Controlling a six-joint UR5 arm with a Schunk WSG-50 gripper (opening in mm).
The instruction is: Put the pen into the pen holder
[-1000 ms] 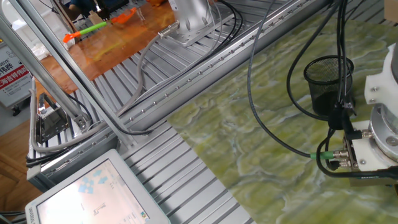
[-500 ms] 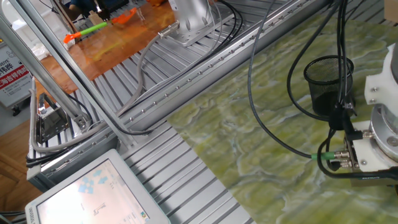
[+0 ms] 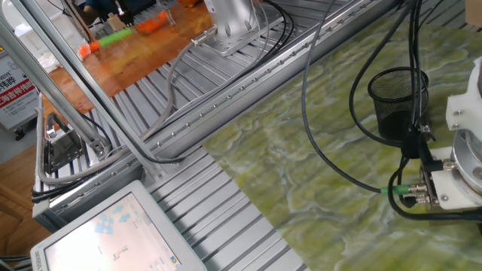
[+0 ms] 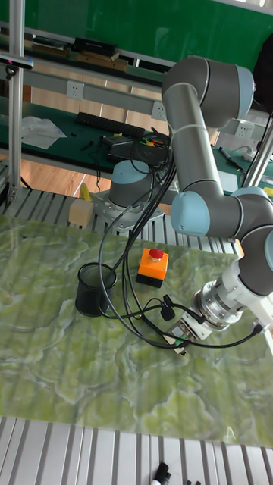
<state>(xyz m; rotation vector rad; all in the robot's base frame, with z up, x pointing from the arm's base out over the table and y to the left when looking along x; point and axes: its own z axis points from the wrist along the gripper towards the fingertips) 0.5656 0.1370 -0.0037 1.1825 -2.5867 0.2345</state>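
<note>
The pen holder (image 3: 397, 102) is a black mesh cup standing upright on the green marbled mat, and it also shows in the tall view (image 4: 95, 289). My gripper (image 4: 180, 342) is low over the mat, well to the right of the pen holder and a little nearer the front edge. Its fingers are small and crowded by cables, so their state is unclear. A tiny gold-tinted tip (image 4: 180, 352) shows just below the fingers; I cannot tell whether it is the pen. In the fixed view only the wrist and its connectors (image 3: 440, 184) show, at the right edge.
An orange box with a red button (image 4: 152, 265) sits behind the gripper, right of the cup. Black cables (image 3: 331, 143) loop over the mat between cup and wrist. The arm's base (image 4: 129, 189) stands at the back. A green-and-orange stick (image 3: 120, 34) lies on the far wooden board.
The wrist has shifted slightly right and down in the fixed view. The green-and-orange stick on the far board has moved a little. The cup stays put.
</note>
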